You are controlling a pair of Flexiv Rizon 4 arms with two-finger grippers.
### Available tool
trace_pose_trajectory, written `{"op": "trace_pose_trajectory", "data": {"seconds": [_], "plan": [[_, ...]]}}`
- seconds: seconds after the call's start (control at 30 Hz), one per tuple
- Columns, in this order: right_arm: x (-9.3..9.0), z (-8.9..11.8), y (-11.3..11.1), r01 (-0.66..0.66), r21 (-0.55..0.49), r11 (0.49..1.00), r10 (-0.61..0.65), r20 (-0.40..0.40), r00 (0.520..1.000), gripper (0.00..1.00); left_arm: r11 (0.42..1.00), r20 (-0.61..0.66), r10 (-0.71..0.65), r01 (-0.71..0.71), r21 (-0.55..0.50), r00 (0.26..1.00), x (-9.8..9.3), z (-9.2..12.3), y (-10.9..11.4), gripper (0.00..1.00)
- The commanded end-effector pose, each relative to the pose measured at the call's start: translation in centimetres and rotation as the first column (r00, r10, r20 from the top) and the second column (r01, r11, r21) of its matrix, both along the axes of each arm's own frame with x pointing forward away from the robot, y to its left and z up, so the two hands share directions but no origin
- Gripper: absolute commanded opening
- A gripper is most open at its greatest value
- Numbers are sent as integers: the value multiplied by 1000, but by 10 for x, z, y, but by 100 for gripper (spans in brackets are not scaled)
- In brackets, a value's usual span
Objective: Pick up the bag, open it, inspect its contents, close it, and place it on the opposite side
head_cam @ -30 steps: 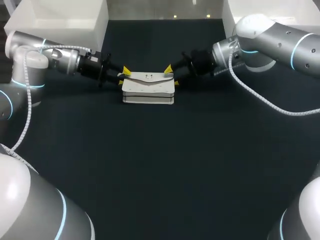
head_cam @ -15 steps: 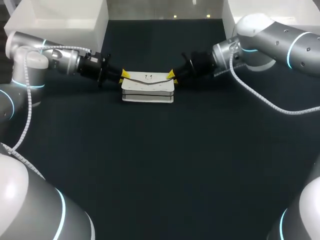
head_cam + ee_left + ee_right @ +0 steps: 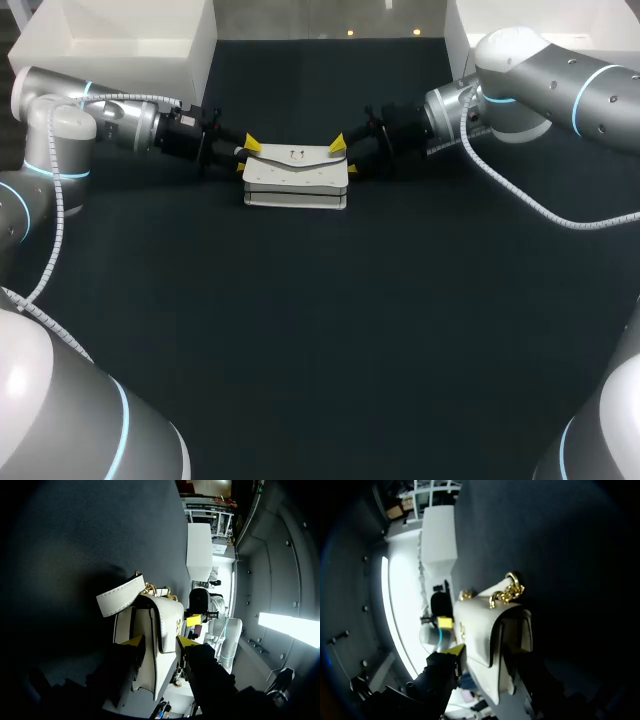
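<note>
A white flap bag (image 3: pixel 297 178) lies flat on its back at the back middle of the dark table. My left gripper (image 3: pixel 246 154) is at its left end and my right gripper (image 3: pixel 344 155) at its right end, both low and level. In the left wrist view the bag (image 3: pixel 150 630) has its end between the open fingers of the left gripper (image 3: pixel 160 641), and its white strap (image 3: pixel 117 597) on gold chain links sticks out ahead. In the right wrist view the bag (image 3: pixel 485 630) sits likewise between the spread fingers of the right gripper (image 3: pixel 487 660), with the gold chain (image 3: pixel 507 592) beyond. The flap lies shut.
A white bin (image 3: pixel 120 40) stands at the back left corner and another white bin (image 3: pixel 520 20) at the back right. The dark table (image 3: pixel 320 330) stretches bare in front of the bag.
Half a second ago both grippers had their yellow tips pinched together at the bag's top corners. They have since spread apart again, and the bag has stayed where it was.
</note>
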State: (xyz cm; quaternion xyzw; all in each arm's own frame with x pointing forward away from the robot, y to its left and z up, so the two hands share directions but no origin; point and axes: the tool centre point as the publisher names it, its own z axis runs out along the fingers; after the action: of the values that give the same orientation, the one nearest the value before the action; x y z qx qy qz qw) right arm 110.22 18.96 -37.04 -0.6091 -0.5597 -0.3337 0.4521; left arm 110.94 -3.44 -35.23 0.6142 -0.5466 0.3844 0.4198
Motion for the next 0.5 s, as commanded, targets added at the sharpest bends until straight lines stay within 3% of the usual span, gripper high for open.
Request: {"op": "trace_pose_trajectory", "data": {"seconds": [0.03,0.07,0.43,0.47,0.5], "plan": [[4,-5,0,-37,15,999,37,-16,999,23,1000,-4,0,0,-2,1000,2,-4,-2,0],[3,-4,1,-39,15,999,39,-14,999,0,1000,-5,0,0,-1,1000,2,-5,-2,0],[0,-3,1,-47,25,999,47,-9,999,0,1000,-6,2,-2,-1,1000,1,-7,-1,0],[0,-3,1,-46,24,999,46,-9,999,0,1000,-6,2,-2,-1,1000,0,-6,0,18],[0,-3,1,-44,23,999,45,-9,999,0,1000,-6,6,-6,-3,1000,0,-4,1,69]]}}
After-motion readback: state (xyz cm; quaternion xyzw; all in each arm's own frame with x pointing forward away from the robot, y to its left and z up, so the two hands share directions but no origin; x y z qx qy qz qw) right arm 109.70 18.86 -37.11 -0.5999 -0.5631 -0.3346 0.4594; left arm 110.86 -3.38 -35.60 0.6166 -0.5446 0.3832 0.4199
